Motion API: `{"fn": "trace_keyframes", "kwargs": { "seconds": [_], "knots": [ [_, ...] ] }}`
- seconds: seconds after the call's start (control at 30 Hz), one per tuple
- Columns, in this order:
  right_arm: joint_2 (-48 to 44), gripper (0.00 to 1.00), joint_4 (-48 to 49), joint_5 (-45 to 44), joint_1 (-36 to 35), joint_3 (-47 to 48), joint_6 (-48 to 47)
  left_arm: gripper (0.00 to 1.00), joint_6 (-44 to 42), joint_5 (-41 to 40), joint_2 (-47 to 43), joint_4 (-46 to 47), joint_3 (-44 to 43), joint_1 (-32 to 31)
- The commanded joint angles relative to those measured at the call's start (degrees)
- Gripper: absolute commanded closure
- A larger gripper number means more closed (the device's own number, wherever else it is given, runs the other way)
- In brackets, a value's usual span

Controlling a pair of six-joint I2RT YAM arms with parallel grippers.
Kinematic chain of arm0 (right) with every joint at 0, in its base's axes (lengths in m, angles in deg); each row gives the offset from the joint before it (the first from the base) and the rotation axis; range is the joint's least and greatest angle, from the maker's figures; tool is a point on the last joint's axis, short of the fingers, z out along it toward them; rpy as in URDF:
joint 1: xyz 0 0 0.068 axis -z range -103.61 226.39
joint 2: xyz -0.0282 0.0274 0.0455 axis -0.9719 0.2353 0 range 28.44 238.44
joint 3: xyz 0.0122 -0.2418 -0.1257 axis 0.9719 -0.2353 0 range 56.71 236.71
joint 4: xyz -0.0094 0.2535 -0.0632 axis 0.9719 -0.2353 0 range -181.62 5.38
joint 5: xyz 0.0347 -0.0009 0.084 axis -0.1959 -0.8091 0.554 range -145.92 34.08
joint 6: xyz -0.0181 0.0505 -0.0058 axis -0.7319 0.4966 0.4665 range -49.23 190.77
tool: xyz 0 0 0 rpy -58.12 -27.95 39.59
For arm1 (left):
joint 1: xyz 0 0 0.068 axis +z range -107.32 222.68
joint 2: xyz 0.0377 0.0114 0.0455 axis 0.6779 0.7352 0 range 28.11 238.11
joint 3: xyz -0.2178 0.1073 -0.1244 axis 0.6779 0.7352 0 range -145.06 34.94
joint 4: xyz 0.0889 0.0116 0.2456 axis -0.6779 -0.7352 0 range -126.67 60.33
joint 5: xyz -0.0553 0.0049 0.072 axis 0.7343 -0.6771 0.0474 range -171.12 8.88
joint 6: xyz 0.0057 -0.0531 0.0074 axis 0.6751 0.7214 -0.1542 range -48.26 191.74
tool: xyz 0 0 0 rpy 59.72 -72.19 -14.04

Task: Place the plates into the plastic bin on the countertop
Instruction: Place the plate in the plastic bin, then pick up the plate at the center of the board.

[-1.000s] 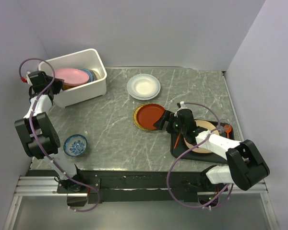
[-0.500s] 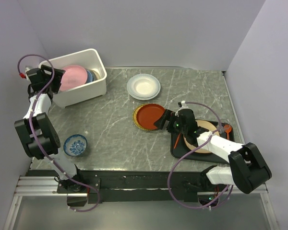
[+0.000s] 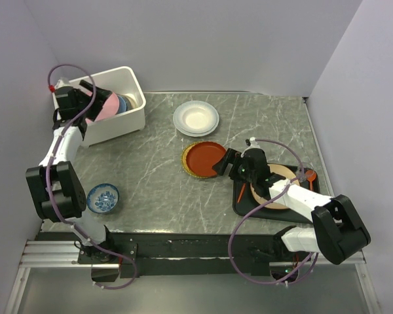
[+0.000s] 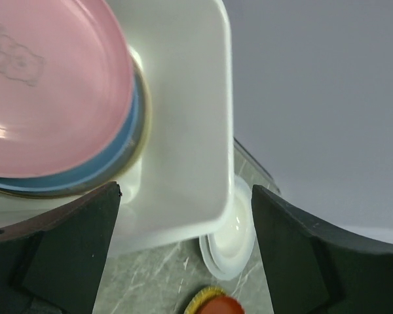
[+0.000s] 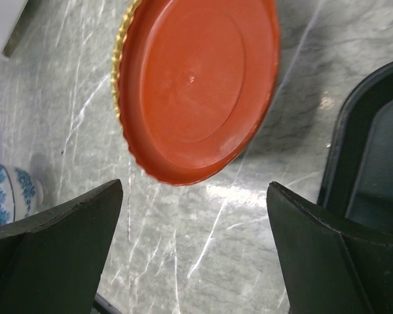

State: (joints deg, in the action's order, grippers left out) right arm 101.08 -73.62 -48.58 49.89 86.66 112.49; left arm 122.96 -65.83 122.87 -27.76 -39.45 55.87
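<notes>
Loading is partway through, judging from the top view. The plastic bin sits at the far left corner of the countertop, with a pink plate leaning on the plates already inside. The left gripper hovers over the bin's left end, jaws spread and empty. Outside the bin are a white plate near the far edge, a red-orange plate mid-counter on a woven yellow plate, and a cream plate on the black tray at the near right corner. The right gripper is at the red-orange plate's right rim, so that pickup looks like the step in hand.

Left wrist view: the fingers stand wide apart with nothing between them. The pink plate lies beyond them, inside the bin, on a light blue plate.

Right wrist view: the fingers are splayed and hold nothing. The red-orange plate lies just ahead of the tips, not yet between them. The next move probably calls for advancing low so that one finger slips under the rim before closing.
</notes>
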Motion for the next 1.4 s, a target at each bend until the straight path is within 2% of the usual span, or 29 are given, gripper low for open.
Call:
{"fn": "trace_keyframes", "kwargs": {
  "seconds": [0.0, 0.27, 0.43, 0.53, 0.7, 0.77, 0.83, 0.93, 0.97, 1.03, 1.07, 1.17, 1.37],
  "knots": [
    [0.83, 0.04, 1.3, -2.23, 0.92, 1.33, 0.12, 0.14, -5.16, 1.15, -4.32, 0.02, -3.3, -4.39],
    [6.45, 0.11, 6.57, -0.83, 1.19, 1.51, 2.49, 0.14, -9.65, -0.96, -6.43, -1.56, -2.6, -15.55],
    [9.27, 0.25, 8.77, -1.0, 1.28, 1.69, 3.98, 0.13, -12.54, -2.1, -6.34, -3.49, -1.99, -21.88],
    [10.24, 0.33, 8.68, -1.53, 1.36, 2.12, 4.25, 0.14, -13.95, -2.45, -6.17, -4.02, -0.58, -23.99],
    [11.03, 0.4, 9.21, -3.2, 1.63, 1.6, 5.39, 0.13, -14.75, -1.58, -5.55, -3.85, 3.28, -25.84],
    [11.12, 0.49, 9.39, -3.55, 1.63, 1.42, 5.92, 0.13, -15.1, -1.32, -5.38, -3.93, 4.51, -26.55],
    [11.21, 0.5, 8.69, -4.43, 1.8, 1.77, 6.1, 0.13, -15.1, -1.05, -5.03, -3.58, 5.3, -27.25],
    [11.29, 0.58, 8.68, -5.05, 1.8, 1.95, 6.27, 0.14, -14.84, -0.61, -4.76, -3.14, 6.54, -28.31],
    [11.38, 0.68, 8.68, -5.05, 1.89, 1.95, 6.27, 0.13, -14.49, -0.7, -4.93, -2.62, 7.76, -28.57],
    [11.12, 0.78, 8.25, -5.31, 1.98, 2.04, 6.36, 0.13, -14.13, -0.52, -5.64, 0.17, 9.34, -29.62],
    [10.86, 0.88, 8.16, -5.49, 1.98, 2.04, 6.45, 0.13, -13.96, -0.61, -5.73, 0.63, 10.48, -30.15],
    [9.19, 0.97, 7.63, -6.19, 2.07, 1.51, 6.36, 0.13, -14.13, -0.44, -5.47, 1.69, 11.72, -31.64],
    [5.15, 1.0, 6.4, -7.24, 2.33, 0.46, 6.01, 0.12, -15.54, -0.61, -4.58, 3.0, 13.83, -33.4]
  ]
}}
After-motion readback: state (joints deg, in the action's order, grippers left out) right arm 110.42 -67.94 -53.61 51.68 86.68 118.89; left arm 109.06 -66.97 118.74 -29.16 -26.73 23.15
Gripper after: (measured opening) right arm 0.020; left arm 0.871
